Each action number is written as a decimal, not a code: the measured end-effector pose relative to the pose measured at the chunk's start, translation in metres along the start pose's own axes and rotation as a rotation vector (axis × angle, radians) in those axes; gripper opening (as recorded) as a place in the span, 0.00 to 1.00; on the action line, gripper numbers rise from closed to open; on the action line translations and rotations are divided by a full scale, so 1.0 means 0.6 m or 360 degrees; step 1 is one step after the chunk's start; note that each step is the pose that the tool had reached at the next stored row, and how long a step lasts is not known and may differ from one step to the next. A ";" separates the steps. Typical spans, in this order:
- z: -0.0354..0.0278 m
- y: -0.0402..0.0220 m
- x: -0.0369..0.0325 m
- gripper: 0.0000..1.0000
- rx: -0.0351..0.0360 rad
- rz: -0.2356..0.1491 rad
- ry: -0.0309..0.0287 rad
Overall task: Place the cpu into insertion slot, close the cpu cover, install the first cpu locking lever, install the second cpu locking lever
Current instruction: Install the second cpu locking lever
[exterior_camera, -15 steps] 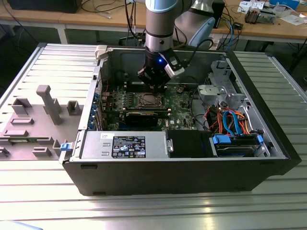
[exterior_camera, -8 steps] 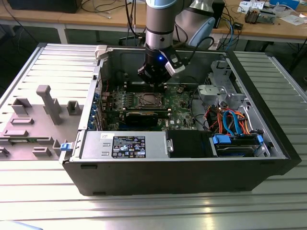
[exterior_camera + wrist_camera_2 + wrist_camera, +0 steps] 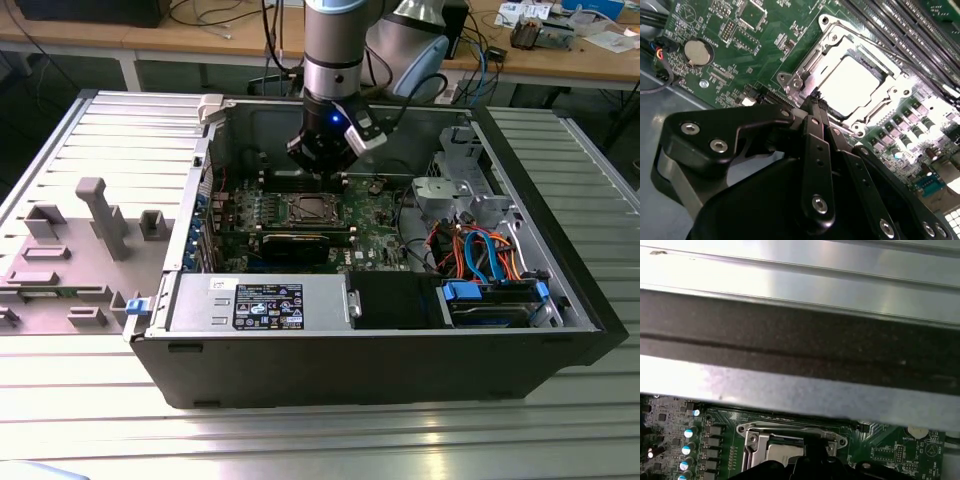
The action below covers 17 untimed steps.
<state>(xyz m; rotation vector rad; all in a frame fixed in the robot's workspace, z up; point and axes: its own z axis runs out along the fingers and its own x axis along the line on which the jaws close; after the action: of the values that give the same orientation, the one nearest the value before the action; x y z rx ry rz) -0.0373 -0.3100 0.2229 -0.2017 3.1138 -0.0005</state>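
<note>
Even, bright room light fills the exterior view, with soft sheen on the ribbed metal desk [image 3: 330, 440] and shadow deep inside the computer case [image 3: 540, 230]. In the second wrist view the cpu [image 3: 852, 82] glares white, overexposed. The end effector [image 3: 815, 102] looms dark and soft-focused in the foreground

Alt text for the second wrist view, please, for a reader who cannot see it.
The black gripper, fingers together and empty, hangs just above the edge of the insertion slot on the green board. The silvery cpu lies in the slot with the cpu cover closed around it. A round coin cell sits off to the side.
</note>
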 end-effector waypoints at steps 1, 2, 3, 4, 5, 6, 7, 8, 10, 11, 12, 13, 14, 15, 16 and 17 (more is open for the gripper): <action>0.000 -0.005 0.001 0.11 0.0000 0.0000 0.00000; 0.000 -0.009 0.001 0.11 0.0000 0.0000 0.00000; 0.001 -0.012 0.001 0.11 0.0000 0.0000 0.00000; 0.001 -0.014 0.002 0.11 0.0000 0.0000 0.00000; 0.002 -0.015 0.002 0.11 0.0000 0.0000 0.00000; 0.002 -0.017 0.002 0.11 0.0000 0.0001 0.00001; 0.002 -0.018 0.002 0.11 0.0000 0.0010 -0.00001; 0.002 -0.018 0.002 0.11 0.0000 0.0020 0.00002; 0.003 -0.019 0.002 0.11 0.0001 0.0028 0.00004; 0.002 -0.019 0.002 0.11 0.0001 0.0028 0.00006; 0.002 -0.019 0.002 0.11 0.0001 0.0028 0.00009; 0.001 -0.019 0.002 0.11 0.0001 0.0028 0.00006; -0.002 -0.019 0.002 0.11 0.0001 0.0028 0.00006; -0.004 -0.019 0.002 0.11 0.0001 0.0028 0.00006; -0.005 -0.019 0.002 0.11 0.0001 0.0028 0.00006; -0.007 -0.019 0.002 0.11 0.0001 0.0028 0.00006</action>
<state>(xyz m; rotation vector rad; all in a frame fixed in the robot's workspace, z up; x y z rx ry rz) -0.0371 -0.3217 0.2271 -0.1741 3.1158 -0.0009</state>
